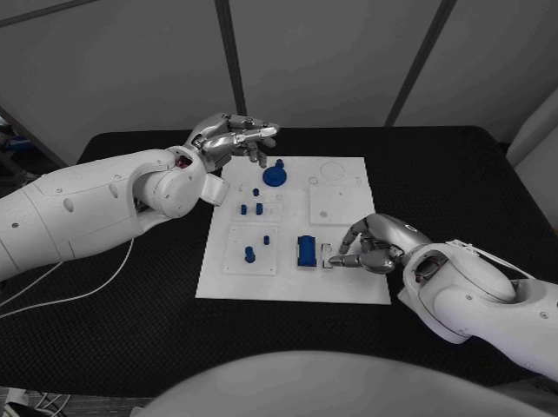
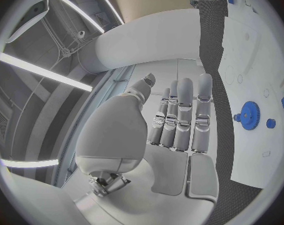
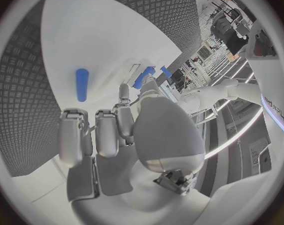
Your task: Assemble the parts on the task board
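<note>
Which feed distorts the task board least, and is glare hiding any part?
The head view shows the task board with straight edges, evenly lit, the blue gear and blue block easy to make out. In the left wrist view the fisheye bends the board's edge, though the gear stays sharp beyond the left hand. In the right wrist view the board looks washed out around the right hand.

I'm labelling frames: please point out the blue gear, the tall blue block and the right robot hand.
blue gear (image 1: 275, 176), head view, on its round top.
tall blue block (image 1: 305, 250), head view, mid-face.
right robot hand (image 1: 370, 248), head view, on the knuckles.
</note>
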